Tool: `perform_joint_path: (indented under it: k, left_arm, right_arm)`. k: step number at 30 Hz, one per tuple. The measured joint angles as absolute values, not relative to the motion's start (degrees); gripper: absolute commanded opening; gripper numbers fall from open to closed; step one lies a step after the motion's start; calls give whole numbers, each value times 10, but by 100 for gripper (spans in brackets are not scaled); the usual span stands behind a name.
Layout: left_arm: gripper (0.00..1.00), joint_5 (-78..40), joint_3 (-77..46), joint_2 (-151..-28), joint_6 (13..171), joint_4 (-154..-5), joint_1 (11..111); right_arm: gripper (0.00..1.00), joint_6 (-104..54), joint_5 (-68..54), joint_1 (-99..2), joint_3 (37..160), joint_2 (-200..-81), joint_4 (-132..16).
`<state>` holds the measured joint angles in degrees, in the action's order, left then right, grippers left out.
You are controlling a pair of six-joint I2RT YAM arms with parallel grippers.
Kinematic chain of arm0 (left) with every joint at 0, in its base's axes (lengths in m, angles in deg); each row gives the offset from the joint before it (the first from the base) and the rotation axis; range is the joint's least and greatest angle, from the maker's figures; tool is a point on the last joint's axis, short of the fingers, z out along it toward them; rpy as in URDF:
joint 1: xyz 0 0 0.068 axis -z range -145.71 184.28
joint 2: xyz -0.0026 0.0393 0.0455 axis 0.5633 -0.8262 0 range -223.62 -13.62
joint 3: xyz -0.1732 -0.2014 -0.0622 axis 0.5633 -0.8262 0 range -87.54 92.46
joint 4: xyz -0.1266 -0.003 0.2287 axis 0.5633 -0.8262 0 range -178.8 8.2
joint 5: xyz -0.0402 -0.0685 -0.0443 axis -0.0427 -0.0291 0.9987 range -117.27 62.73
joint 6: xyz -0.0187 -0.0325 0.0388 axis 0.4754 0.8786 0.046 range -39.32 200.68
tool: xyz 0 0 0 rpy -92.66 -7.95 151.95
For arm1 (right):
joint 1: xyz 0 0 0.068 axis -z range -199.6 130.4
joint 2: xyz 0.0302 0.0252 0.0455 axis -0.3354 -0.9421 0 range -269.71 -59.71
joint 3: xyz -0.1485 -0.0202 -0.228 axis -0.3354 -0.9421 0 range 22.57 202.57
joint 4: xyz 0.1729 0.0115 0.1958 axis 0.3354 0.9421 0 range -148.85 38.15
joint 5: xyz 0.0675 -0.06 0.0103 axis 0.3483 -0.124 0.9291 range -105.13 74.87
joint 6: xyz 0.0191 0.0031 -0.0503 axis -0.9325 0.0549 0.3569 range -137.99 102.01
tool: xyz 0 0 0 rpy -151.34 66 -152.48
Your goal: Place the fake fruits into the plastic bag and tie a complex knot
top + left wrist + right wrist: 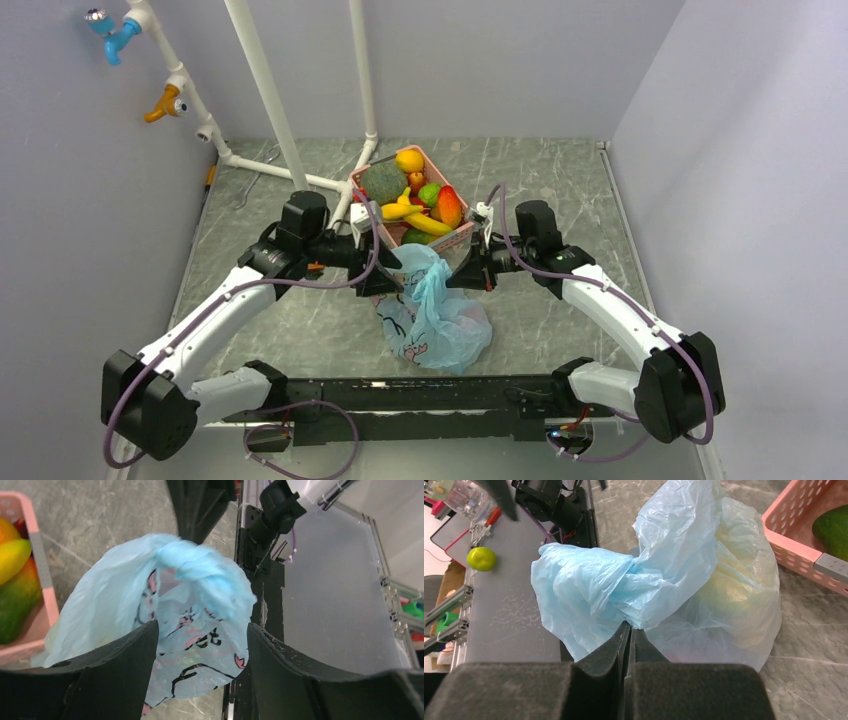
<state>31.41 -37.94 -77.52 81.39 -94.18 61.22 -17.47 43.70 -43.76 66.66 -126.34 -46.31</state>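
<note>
Plastic bag (437,318): light blue and thin, with cartoon pictures on it. It sits on the counter (300,335) in the middle, just on the near side of the pink basket (458,236).
Top of the bag (200,570): bunched up and twisted into a thick roll. It stands up between the two end effectors. I cannot tell if it is a real knot.
Inside the bag: a pale yellow lump (729,597) shows through the plastic. I cannot tell what it is.
Fake fruits (415,195): a pile of them lies in the pink basket. I can see a dark green melon (383,183) on the left, yellow bananas (415,217) near the front and a red and yellow mango (450,206) on the right.
Pink basket: on the counter, on the far side of the bag and just beside it.
Left end effector (201,629): its jaws are wide apart. It is at the left of the bag's top, and the blue plastic hangs in the gap between its two black fingers (125,670).
Right end effector (628,630): its jaws are pressed tight together. It is at the right of the bag's top, and a fold of the blue plastic is pinched at its tips.
Arms: both reach in from the near corners and meet over the bag.
</note>
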Motion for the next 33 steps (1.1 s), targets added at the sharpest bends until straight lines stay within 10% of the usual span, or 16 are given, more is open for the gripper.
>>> perform_joint_path:
  k: [9, 17, 22, 23, 26, 33]
  left_arm:
    - [63, 253, -306, -808, 748, -1055, 715]
    - [30, 193, -306, -826, 742, -1078, 731]
    - [51, 170, -302, -842, 744, -1077, 734]
    - [49, 165, -299, -847, 746, -1076, 736]
    - [2, 161, -291, -859, 752, -1072, 742]
    - [0, 162, -290, -857, 756, -1072, 714]
  right_arm:
    - [0, -175, 416, -453, 667, -1255, -455]
    - [0, -175, 408, -455, 667, -1249, -454]
    - [0, -172, 408, -457, 667, -1249, -453]
    - [0, -171, 408, -457, 668, -1249, -451]
    - [0, -165, 408, -459, 673, -1249, -446]
    - [0, -107, 397, -441, 704, -1249, -377]
